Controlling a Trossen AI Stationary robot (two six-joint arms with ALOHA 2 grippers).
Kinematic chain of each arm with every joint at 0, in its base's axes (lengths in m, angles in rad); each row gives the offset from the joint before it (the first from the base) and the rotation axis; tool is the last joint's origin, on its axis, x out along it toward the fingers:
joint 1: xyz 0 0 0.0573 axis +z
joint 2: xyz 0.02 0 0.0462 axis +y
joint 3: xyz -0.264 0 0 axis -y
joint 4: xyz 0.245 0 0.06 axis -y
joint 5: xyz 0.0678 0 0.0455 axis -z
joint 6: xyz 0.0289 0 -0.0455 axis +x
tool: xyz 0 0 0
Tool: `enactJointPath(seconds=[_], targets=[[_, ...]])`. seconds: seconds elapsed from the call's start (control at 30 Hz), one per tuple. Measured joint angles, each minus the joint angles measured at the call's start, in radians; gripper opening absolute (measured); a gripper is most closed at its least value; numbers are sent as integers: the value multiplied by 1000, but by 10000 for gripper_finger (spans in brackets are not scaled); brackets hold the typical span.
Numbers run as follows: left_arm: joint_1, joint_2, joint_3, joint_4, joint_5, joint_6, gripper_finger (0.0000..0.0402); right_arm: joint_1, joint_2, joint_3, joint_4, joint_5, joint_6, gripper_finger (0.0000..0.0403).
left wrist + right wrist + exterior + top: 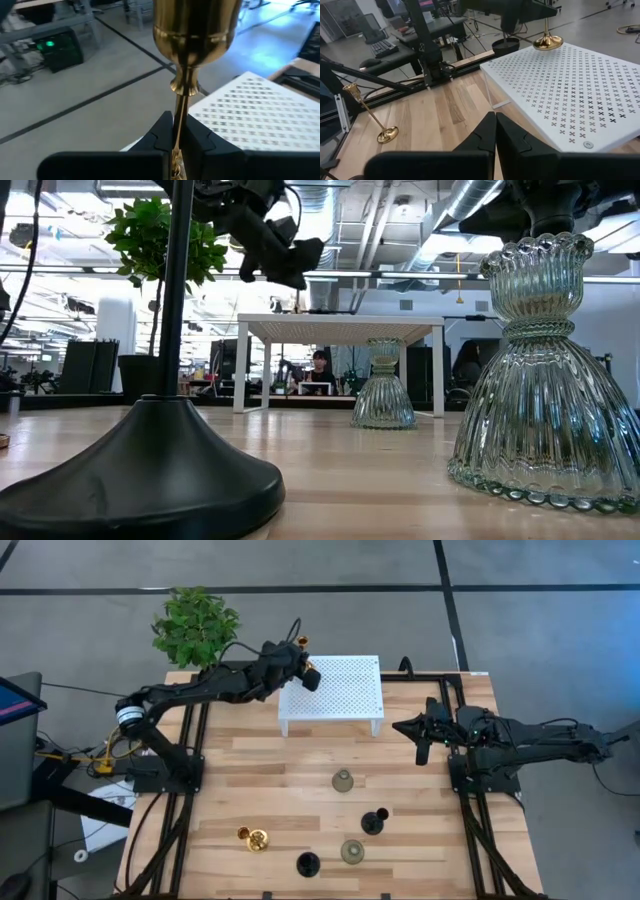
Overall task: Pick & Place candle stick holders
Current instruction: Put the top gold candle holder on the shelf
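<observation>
A: Where's the gold holder (192, 30)?
B: Pinched by its thin stem in the left gripper (176, 131), base hovering at the far-left corner of the white perforated stand (335, 688). Can't tell if the base touches.
A: Other holders?
B: 2nd gold one (254, 838) stands upright on the table (260, 770), front-left. Two black ones: one (307, 863) at the front edge, one (374, 821) further back and right. Grey-green pair: one (343, 780) mid-table, one (352, 851) near the front, betw. the black ones.
A: Right arm?
B: Right gripper (422, 728) waits at the right side of the table, just right of the stand, fingers pressed together, nothing in them.
A: Anything else?
B: Green plant (193, 625) off the far-left corner, beside the left arm. Person visible under the stand in the low view, far back.
</observation>
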Motion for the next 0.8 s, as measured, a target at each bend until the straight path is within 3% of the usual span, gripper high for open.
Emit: enactJointPath(seconds=[0.8], targets=[[37,21,1,-55,-24,-114,14,0,0,0,0,0,2,0]])
